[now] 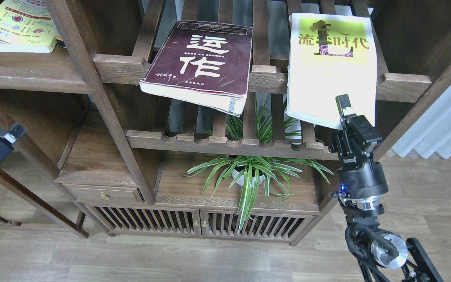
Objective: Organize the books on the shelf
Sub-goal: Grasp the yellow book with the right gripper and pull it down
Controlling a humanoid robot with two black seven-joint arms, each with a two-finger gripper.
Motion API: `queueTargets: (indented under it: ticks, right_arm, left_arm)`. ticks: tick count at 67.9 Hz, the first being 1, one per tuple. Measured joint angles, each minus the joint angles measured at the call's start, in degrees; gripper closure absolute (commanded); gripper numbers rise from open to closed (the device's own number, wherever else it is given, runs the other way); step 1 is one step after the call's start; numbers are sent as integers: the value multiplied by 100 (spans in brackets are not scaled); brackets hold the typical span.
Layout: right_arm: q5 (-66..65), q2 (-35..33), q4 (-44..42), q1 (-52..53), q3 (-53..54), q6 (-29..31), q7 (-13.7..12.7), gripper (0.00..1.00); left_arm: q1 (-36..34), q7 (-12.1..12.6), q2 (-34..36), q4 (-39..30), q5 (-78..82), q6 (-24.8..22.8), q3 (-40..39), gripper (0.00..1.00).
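The yellow-green book (329,74) leans on the upper slatted rack at the right, its lower edge raised off the rail. My right gripper (343,111) is shut on that lower edge, one finger (342,103) lying on the cover. The thick maroon book (200,58) with big white characters lies on the same rack, overhanging its front rail. A smaller yellow paperback (16,25) with colourful pictures lies on the flat plank shelf (29,72) at the top left. My left gripper (4,143) is at the left edge, dark and seen end-on.
A lower slatted rack (225,143) with a notched rail runs under the books. A spider plant (249,174) in a white pot stands on the cabinet top below it. A white curtain (444,125) hangs at the right.
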Motion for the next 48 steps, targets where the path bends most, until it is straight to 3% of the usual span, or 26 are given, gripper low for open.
queueTargets:
  ticks: [21,48]
  right_arm:
    - [3,15,-3,-955,-596,-3,-2,94]
    - [3,-142,-21,-1399,-1026,-4,6,94]
  left_arm:
    - [17,-9,-56,70,0,0,47,10]
    - [48,-6,-165,83,0,0,90,8]
